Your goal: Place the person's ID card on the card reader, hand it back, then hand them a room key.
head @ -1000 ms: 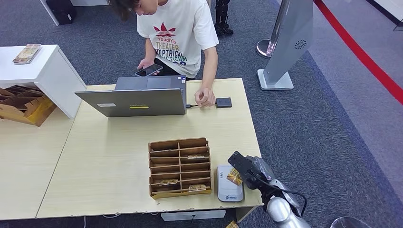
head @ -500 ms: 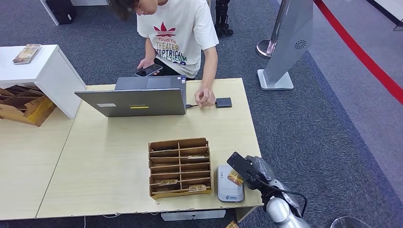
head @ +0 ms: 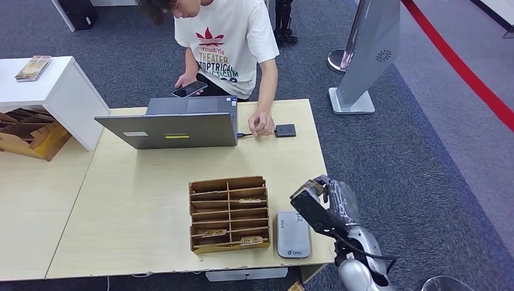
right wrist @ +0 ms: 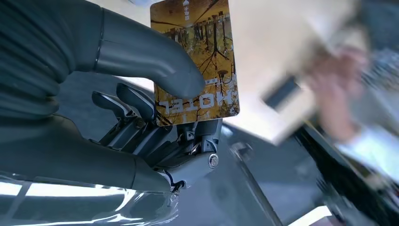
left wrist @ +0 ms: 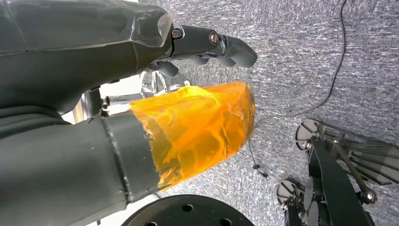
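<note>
Yellow HOTEL card, thumb-pinched, above reader

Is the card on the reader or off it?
Off. The right hand pinches the card, lifted clear of the reader.

The person's hand is motion-blurred — the desk edge too.

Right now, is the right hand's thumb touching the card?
Touching. The right wrist view shows the right hand's thumb pressed flat on the card, fingers behind it.
</note>
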